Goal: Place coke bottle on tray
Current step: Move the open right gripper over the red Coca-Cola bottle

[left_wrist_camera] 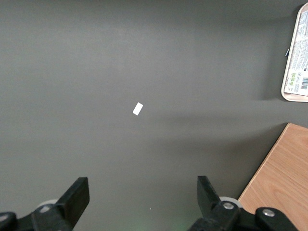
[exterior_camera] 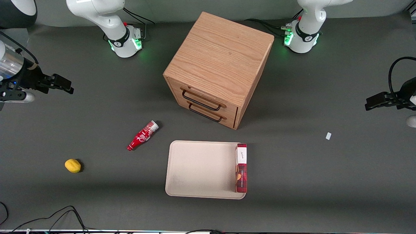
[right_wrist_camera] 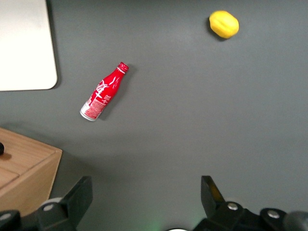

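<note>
The coke bottle lies on its side on the dark table, red with white script, beside the beige tray and apart from it. A red box with a white label lies along one edge of the tray. My gripper hangs high over the working arm's end of the table, well away from the bottle. Its fingers are spread wide and hold nothing.
A wooden two-drawer cabinet stands farther from the front camera than the tray. A yellow lemon lies nearer the camera than the bottle, toward the working arm's end. A small white scrap lies toward the parked arm's end.
</note>
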Controlling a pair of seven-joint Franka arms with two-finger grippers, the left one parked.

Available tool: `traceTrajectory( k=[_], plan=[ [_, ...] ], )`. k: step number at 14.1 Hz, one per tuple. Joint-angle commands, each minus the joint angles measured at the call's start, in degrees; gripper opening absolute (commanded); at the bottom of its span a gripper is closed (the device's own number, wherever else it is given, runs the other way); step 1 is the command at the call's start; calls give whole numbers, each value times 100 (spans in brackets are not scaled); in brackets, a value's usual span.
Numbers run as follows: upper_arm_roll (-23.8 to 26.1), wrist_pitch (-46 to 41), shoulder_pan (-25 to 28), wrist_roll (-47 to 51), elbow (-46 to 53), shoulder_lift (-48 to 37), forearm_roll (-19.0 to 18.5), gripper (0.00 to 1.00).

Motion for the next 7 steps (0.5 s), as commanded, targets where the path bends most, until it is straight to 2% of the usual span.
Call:
traceTrajectory(
  k=[1, 7],
  plan=[
    [242, 136, 101, 1005, 25, 284, 26, 100],
    [735, 2076, 137, 2923, -1010, 890, 17, 100]
  ],
)
